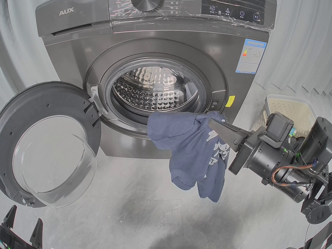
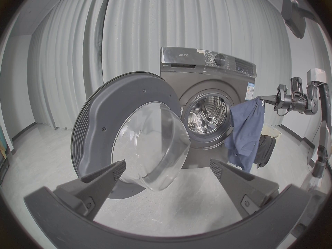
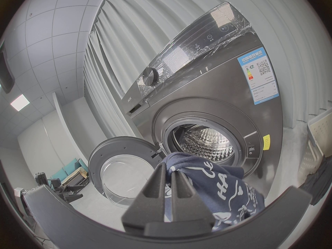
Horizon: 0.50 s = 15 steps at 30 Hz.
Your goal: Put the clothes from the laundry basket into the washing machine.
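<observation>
Shirt is at the hatch but not in yet

The right claw [image 1: 211,121] is clamped on a bunched corner of the blue shirt [image 1: 193,146], holding it just outside the lower right of the drum opening [image 1: 155,87] of the washing machine [image 1: 79,52]. Most of the cloth hangs below the rim toward the floor [image 1: 138,197]. That's the risk I see: push straight in and the dangling tail probably snags on the rim and ends up draped outside, and letting go early drops the whole thing (that corner grip looks pretty thin too, so it might slip). The door [image 1: 48,97] is swung wide and shouldn't interfere. The left claw [image 1: 26,214] sits low with its fingers apart, holding nothing. A dark garment [image 2: 264,149] waits over the laundry basket [image 1: 294,108].
</observation>
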Motion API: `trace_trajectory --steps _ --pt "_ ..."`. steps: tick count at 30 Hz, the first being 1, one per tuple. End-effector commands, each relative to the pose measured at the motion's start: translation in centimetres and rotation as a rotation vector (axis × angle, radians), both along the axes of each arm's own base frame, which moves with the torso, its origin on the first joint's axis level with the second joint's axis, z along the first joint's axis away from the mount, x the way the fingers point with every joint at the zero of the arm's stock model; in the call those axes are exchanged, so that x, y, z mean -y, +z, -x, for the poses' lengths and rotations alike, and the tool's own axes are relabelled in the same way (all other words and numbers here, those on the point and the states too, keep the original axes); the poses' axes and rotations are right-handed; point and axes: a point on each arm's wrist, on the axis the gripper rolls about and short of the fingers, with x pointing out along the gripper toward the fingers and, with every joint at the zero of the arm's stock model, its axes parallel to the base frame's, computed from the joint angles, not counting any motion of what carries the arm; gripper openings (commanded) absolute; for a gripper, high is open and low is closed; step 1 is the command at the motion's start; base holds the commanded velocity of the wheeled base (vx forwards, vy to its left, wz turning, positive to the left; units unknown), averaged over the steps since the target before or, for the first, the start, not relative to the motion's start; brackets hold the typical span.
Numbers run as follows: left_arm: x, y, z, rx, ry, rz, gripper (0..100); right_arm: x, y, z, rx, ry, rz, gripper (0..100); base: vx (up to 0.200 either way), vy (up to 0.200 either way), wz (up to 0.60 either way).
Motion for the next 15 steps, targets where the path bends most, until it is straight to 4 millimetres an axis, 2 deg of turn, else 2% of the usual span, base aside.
trace_trajectory --steps 1,2,3,7,9,12,15 --pt "0.1 7.1 2.2 0.241 -0.088 0.076 100 -0.7 0.0 -0.5 -0.008 -0.013 -0.011 0 0.000 0.000 0.00" --pt "0.3 8.2 1.7 0.186 -0.168 0.087 100 -0.9 0.1 -0.6 -0.009 -0.012 -0.016 0 0.000 0.000 0.00" --pt "0.3 8.4 1.2 0.140 -0.210 0.094 100 -1.1 0.2 -0.8 -0.008 -0.010 -0.022 0 0.000 0.000 0.00" --pt "0.7 7.7 -2.2 -0.089 -0.352 0.123 100 -2.1 0.5 -1.7 0.011 -0.010 -0.059 0 0.000 0.000 0.00" --pt "0.8 7.6 -3.0 -0.125 -0.377 0.123 100 -2.3 0.7 -1.8 0.024 -0.021 -0.075 0 0.000 0.000 0.00" --pt "1.2 7.8 -5.0 -0.201 -0.561 0.129 100 -2.4 1.0 -2.1 0.026 -0.043 -0.104 0 0.000 0.000 0.00" --pt "1.7 7.6 -6.2 -0.250 -0.683 0.136 100 -2.6 0.7 -2.2 0.014 -0.044 -0.104 0 0.000 0.000 0.00"
